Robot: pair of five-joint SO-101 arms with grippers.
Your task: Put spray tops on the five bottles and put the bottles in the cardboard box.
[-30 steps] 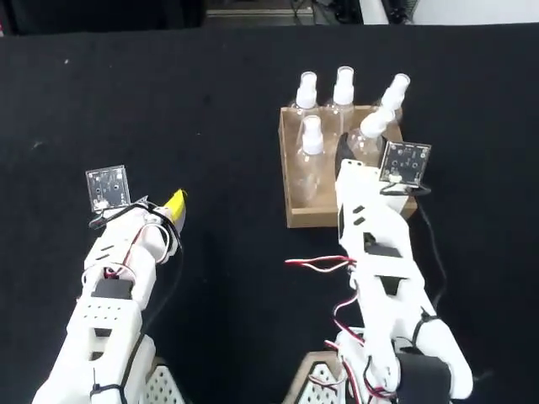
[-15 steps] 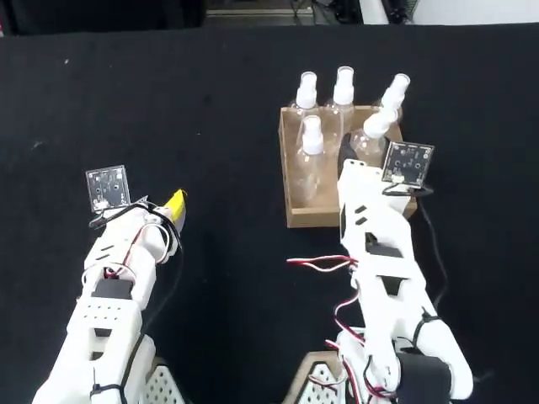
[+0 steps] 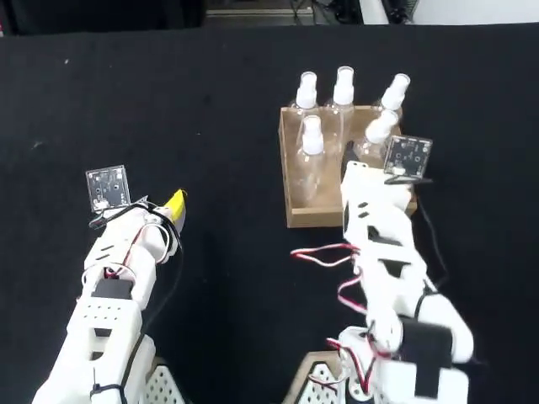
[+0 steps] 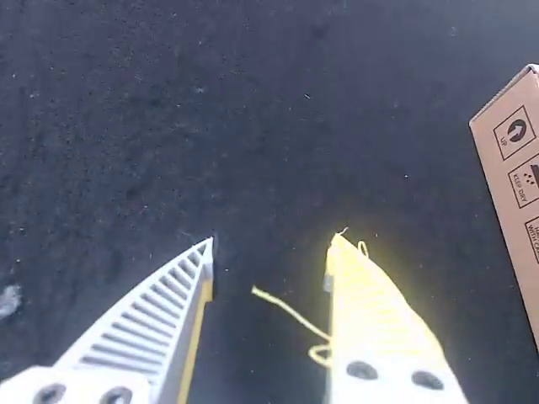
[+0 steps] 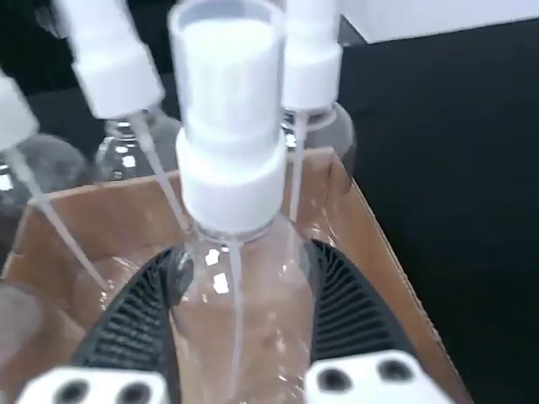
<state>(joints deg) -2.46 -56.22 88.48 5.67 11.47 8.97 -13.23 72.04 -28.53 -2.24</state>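
Item 5 of 5: clear plastic bottle with white spray top (image 5: 229,160), pinched by the right tool (image 5: 246,252) inside the brown cardboard box (image 3: 286,168); 4 capped bottles (image 3: 313,135) just beyond that tool. Idle: left tool (image 4: 271,252), spread above the black counter (image 4: 168,101). Step, as judged: final placement. Next: release, then withdraw without tipping neighbours.

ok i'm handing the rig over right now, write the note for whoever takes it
Left gripper: open, holding nothing, over the table.
Right gripper: shut on the fifth bottle, which leans inside the cardboard box.
Done: all five have spray tops; the other four bottles stand in the box.
Left: probably just release the fifth bottle and back the arm out.
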